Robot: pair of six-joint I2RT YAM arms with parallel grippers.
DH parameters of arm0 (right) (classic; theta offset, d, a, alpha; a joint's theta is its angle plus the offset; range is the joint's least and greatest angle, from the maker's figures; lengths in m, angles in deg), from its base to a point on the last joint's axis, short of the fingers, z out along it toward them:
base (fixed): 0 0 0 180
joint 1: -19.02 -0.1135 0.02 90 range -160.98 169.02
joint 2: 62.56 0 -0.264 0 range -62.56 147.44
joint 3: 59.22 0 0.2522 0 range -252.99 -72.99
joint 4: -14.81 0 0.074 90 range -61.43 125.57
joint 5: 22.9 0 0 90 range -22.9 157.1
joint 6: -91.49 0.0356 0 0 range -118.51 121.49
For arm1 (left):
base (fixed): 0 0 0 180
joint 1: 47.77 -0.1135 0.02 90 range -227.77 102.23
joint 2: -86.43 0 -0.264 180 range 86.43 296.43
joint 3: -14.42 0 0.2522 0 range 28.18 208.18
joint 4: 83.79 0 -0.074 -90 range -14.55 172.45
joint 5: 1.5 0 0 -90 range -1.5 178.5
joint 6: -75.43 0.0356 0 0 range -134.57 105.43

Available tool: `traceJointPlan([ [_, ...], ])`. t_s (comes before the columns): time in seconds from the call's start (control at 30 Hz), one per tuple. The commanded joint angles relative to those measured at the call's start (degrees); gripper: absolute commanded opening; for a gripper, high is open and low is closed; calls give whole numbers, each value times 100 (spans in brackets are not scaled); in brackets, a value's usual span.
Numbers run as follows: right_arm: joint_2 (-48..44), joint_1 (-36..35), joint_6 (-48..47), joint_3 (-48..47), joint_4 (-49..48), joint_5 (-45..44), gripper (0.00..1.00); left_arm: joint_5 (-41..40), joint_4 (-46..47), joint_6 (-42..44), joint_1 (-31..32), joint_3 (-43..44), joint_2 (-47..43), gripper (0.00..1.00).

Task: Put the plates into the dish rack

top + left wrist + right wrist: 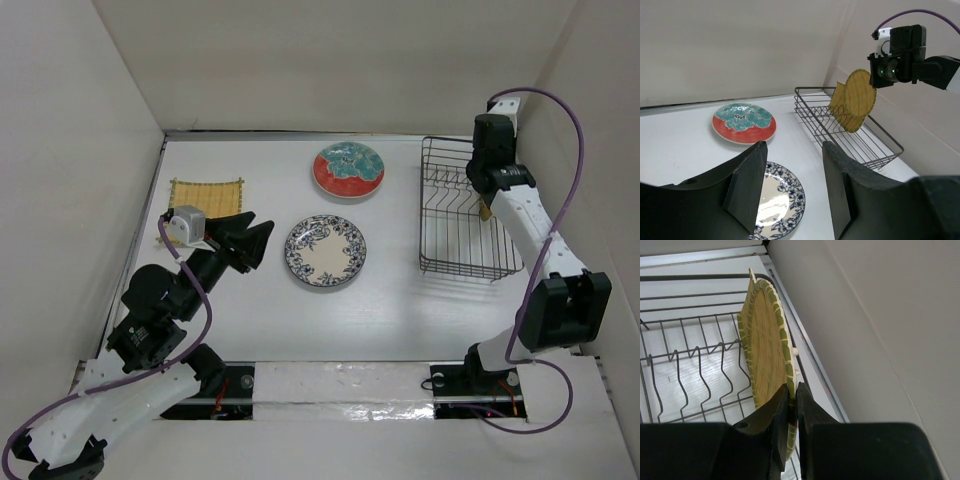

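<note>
My right gripper (793, 388) is shut on the rim of a round yellow woven-look plate (765, 340) and holds it on edge above the right side of the black wire dish rack (452, 225). In the left wrist view that plate (861, 95) hangs over the rack (840, 131), with another yellow plate (838, 101) partly hidden right behind it. The red-rimmed teal plate (348, 170) and the blue-and-white floral plate (325, 251) lie flat on the table. A square yellow plate (206, 194) lies at the left. My left gripper (262, 240) is open beside the floral plate (777, 200), holding nothing.
White walls enclose the table on three sides, and the right wall (880, 340) runs close along the rack. The rack's upright prongs (700, 370) stand left of the held plate. My left arm's wrist (185, 225) hovers next to the square plate.
</note>
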Motion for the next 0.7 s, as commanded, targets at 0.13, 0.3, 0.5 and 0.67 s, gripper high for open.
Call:
traceJointPlan([
  [0.13,281,112,-249,-305,-423,354,0,45,319,11,-11,-6,51,45],
  [0.3,466,112,-494,-349,-555,213,0,10,328,19,-11,-14,60,45],
  [0.5,336,50,-644,-148,-887,-191,0,36,345,11,-11,-32,95,45],
  [0.67,71,-11,-610,46,-1275,-183,0,63,345,2,-11,-23,86,45],
])
